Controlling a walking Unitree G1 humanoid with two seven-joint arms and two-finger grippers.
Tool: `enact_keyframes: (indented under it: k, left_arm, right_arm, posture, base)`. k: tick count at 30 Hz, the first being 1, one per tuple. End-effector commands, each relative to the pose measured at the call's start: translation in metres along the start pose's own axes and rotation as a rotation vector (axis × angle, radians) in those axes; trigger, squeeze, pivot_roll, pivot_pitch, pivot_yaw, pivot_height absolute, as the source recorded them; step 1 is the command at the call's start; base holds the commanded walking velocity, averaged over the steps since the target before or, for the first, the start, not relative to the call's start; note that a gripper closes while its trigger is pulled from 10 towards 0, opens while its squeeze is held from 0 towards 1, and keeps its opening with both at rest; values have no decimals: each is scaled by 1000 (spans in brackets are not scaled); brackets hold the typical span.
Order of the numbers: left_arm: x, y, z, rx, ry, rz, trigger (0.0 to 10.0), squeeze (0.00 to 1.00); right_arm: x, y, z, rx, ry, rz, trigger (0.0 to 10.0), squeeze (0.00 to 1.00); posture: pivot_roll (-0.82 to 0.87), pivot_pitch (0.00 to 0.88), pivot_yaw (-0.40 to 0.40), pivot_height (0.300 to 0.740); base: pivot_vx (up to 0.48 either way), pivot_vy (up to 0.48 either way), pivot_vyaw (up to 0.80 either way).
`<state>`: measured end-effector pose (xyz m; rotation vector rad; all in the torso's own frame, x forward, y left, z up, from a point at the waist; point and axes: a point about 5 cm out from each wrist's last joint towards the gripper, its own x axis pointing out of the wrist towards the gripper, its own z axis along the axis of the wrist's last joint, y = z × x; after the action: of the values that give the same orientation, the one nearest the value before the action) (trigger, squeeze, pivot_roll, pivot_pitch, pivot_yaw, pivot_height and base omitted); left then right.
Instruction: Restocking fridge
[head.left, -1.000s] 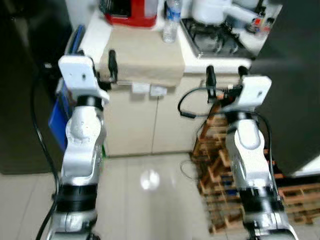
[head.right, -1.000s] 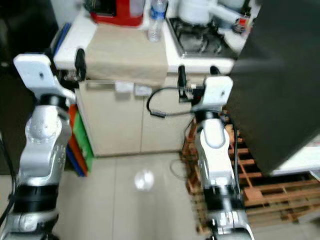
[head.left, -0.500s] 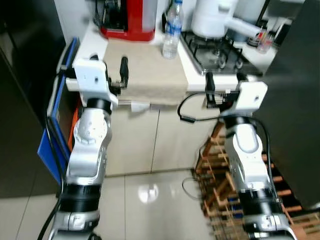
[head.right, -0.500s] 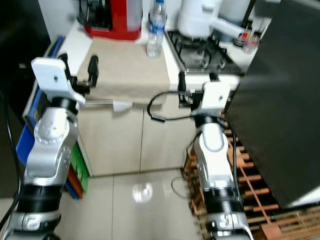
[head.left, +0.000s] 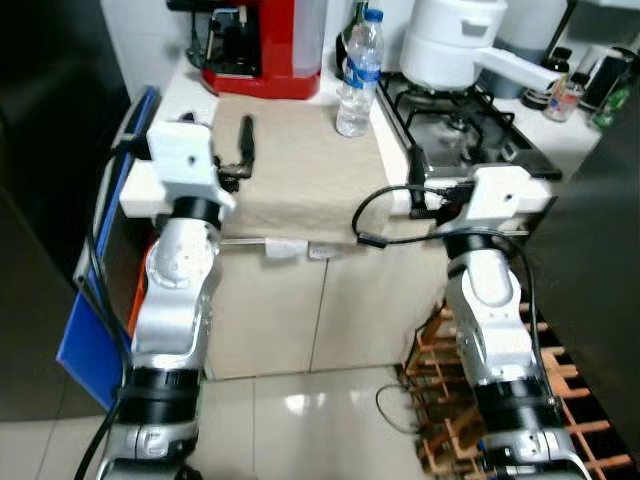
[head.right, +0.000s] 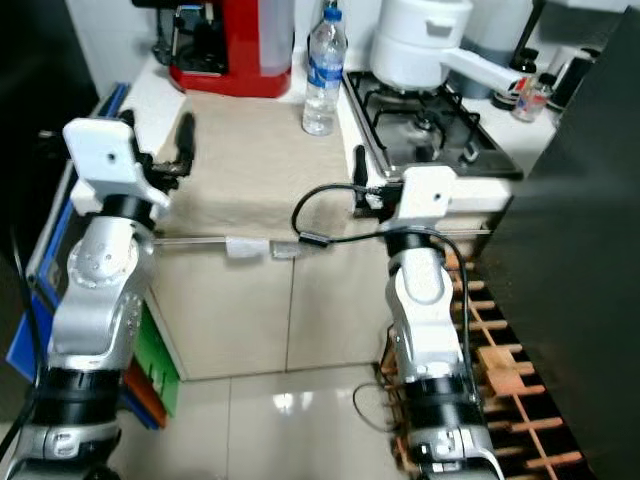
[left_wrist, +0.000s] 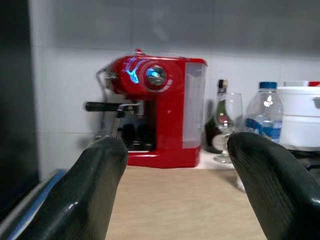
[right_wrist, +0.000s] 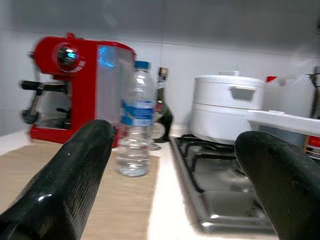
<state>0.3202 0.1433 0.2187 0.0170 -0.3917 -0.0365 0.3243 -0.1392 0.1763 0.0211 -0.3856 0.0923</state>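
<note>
white tiled wall, beige cabinet doors under a white counter, glossy pale floor tiles

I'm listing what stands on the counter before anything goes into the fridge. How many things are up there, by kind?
Red coffee machine: 1
Clear water bottle: 1
Dark bottle behind it: 1
Wine glass: 1
White pot on the gas hob: 1
Beige mat: 1
Small bottles by the hob's far corner: at least 2, blurred
Total: at least 8
</note>
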Motion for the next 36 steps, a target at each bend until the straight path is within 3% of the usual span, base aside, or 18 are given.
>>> enact_keyframes:
  k: [1, 23, 28, 34, 36]
  left_arm:
    - [2, -10, 2, -18, -4, -24, 10000, 0]
    - [2, -10, 2, -33, 1, -15, 10000, 0]
    - [0, -13, -8, -16, 72, -142, 10000, 0]
    - [-32, -44, -34, -91, 230, -603, 10000, 0]
    - [-34, -48, -35, -88, 230, -644, 10000, 0]
  right_arm:
    - [0, -9, 2, -13, 0, -21, 10000, 0]
    - [1, -9, -3, -17, 34, -16, 10000, 0]
    - [13, -8, 7, 13, 31, -7, 10000, 0]
    - [32, -14, 21, 39, 50, -9, 10000, 0]
    - [35, -15, 22, 40, 53, -9, 10000, 0]
  posture:
    - [-51, 0, -41, 740]
    - [-49, 0, -44, 740]
    - [-48, 0, -43, 740]
    - [-19, 0, -69, 740]
    - [-12, 0, -72, 740]
  base:
    - [480, 0, 0]
    - [480, 0, 0]
    - [57, 0, 0]
    - [0, 0, 0]
    - [0, 0, 0]
